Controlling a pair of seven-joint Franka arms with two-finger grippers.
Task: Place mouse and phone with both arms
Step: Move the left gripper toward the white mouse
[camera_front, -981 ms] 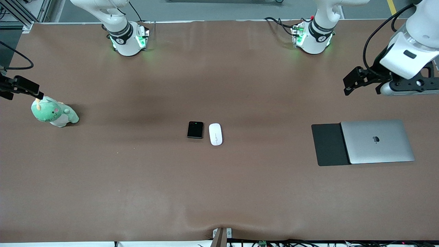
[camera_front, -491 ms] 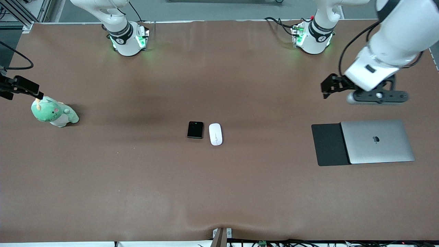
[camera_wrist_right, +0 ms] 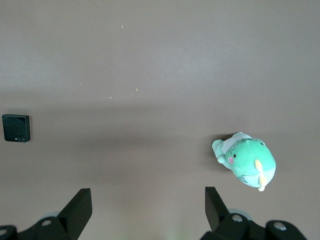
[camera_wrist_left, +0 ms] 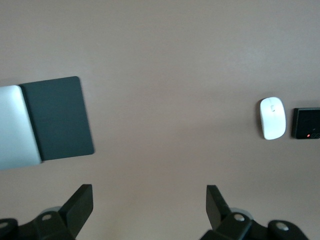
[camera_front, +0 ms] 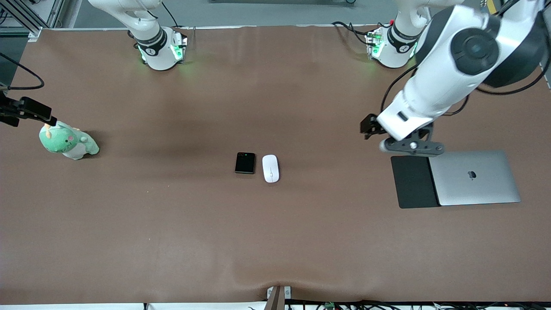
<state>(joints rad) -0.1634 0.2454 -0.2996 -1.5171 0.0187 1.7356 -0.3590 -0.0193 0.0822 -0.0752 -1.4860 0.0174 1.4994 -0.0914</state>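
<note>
The white mouse (camera_front: 270, 168) and the black phone (camera_front: 245, 163) lie side by side at the table's middle, the mouse toward the left arm's end. Both show in the left wrist view, the mouse (camera_wrist_left: 272, 118) and the phone (camera_wrist_left: 306, 123). My left gripper (camera_front: 368, 128) is open and empty in the air over bare table beside the black mat; its own view (camera_wrist_left: 149, 202) shows the jaws wide apart. My right gripper (camera_front: 45, 115) is open and empty (camera_wrist_right: 147, 202) above the green plush toy, and its view shows the phone (camera_wrist_right: 16, 128).
A black mat (camera_front: 413, 181) with a closed silver laptop (camera_front: 473, 177) partly on it lies toward the left arm's end. A green plush toy (camera_front: 68, 142) sits at the right arm's end. The table (camera_front: 275, 241) is brown.
My left arm has swung in from the table's end toward the middle and lowered, now beside the black mat. The right arm, mouse and phone have not moved.
</note>
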